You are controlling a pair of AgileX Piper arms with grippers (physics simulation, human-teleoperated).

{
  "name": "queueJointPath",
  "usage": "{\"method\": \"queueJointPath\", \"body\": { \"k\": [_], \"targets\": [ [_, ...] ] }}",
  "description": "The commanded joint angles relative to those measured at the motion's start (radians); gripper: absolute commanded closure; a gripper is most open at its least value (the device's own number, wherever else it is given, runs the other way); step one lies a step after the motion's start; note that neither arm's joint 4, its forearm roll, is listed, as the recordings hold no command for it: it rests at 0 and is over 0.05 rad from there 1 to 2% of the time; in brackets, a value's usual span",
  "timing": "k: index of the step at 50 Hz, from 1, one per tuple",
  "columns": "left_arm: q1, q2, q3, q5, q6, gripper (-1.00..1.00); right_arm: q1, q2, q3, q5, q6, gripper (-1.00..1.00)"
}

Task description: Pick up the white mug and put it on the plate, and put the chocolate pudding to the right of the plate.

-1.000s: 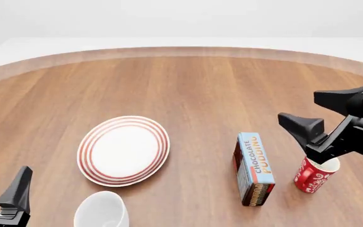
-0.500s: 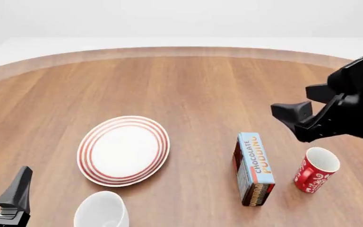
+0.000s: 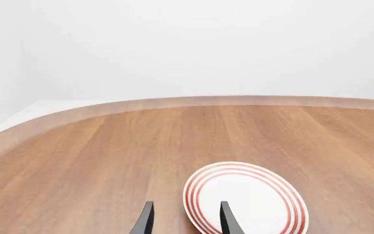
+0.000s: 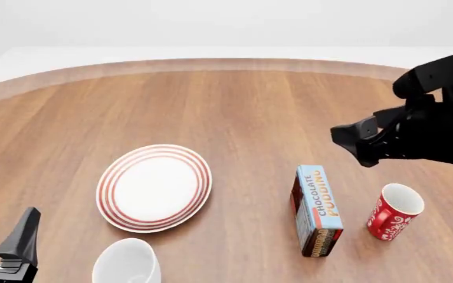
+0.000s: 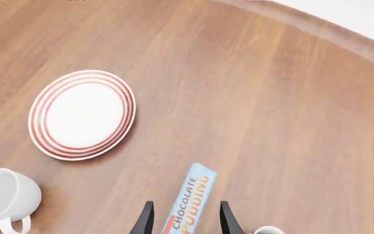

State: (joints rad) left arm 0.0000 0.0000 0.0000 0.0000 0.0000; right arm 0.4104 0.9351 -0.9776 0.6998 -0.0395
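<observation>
**Right arm swings in over the pudding**

Leftward goes the right gripper (image 4: pixel 358 146), fingers spread, empty, poised beyond the chocolate pudding (image 4: pixel 318 209), itself right of the plate (image 4: pixel 154 187). White mug (image 4: pixel 127 263) waits nearer than the plate; left gripper (image 3: pixel 183 223) released. Danger: descending crooked could topple the box into the red mug (image 4: pixel 394 211).

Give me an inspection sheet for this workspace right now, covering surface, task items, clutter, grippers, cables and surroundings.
Surface: round wooden table, bare wood between items.
White mug: white mug stands upright at the near edge, off the plate.
Plate: plate lies flat with nothing on it.
Chocolate pudding: chocolate pudding lies on the table to the right of the plate, a gap between them.
Clutter: red mug stands right of the pudding box.
Grippers: left gripper open, low at the near left, holding nothing; right gripper open, above the pudding box, holding nothing.
Cables: nothing seen.
Surroundings: plain white backdrop; nothing else seen.
</observation>
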Motion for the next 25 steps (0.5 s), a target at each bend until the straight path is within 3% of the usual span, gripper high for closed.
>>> {"method": "queueJointPath", "body": {
  "k": [1,11,25],
  "targets": [
    [0.0,0.0,0.0,0.0,0.0,-1.0,0.009,0.046,-0.004,-0.015,0.067,-1.0],
    [0.0,0.0,0.0,0.0,0.0,-1.0,-0.003,0.064,0.036,-0.035,0.102,-1.0],
    [0.0,0.0,0.0,0.0,0.0,-1.0,-0.013,0.108,0.077,-0.06,0.095,-1.0]
  ]
}}
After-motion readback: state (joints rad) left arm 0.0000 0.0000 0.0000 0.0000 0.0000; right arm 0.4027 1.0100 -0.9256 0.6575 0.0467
